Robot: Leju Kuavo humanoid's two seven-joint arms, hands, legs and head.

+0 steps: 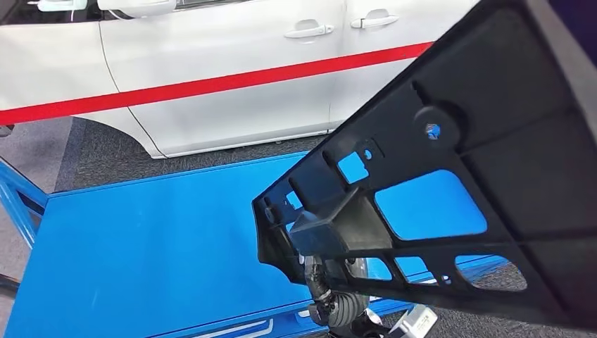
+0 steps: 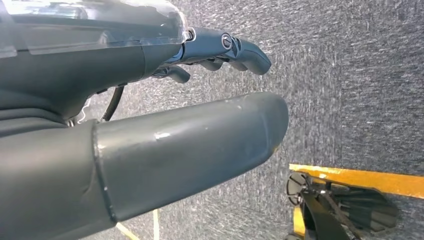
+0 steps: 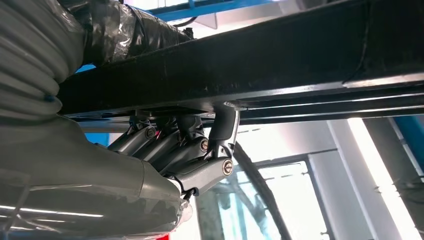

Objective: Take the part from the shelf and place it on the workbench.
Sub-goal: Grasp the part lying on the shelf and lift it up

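- The right hand (image 3: 190,160) curls its fingers (image 3: 222,135) around the black part (image 1: 493,141), held tilted above the blue workbench (image 1: 141,239).
- The left hand (image 2: 165,130) hangs with fingers loosely apart, holding nothing.
- The part should be levelled first, then lowered flat.

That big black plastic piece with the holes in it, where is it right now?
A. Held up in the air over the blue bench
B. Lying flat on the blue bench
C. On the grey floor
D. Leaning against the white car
A: the black part is tilted in the air, gripped from below by the right hand, and the blue workbench shows through its cutouts.
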